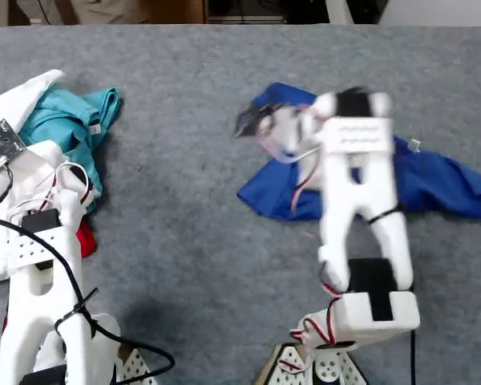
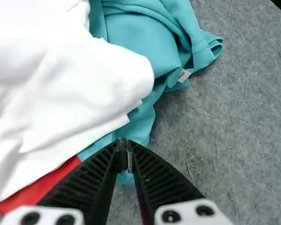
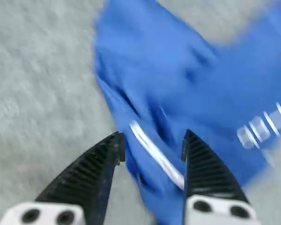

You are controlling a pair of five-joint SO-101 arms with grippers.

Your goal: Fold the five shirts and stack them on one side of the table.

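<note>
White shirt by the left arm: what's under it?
A teal shirt and a red cloth poke out from under the white shirt. How far they run beneath, or anything else there, is covered.
</note>
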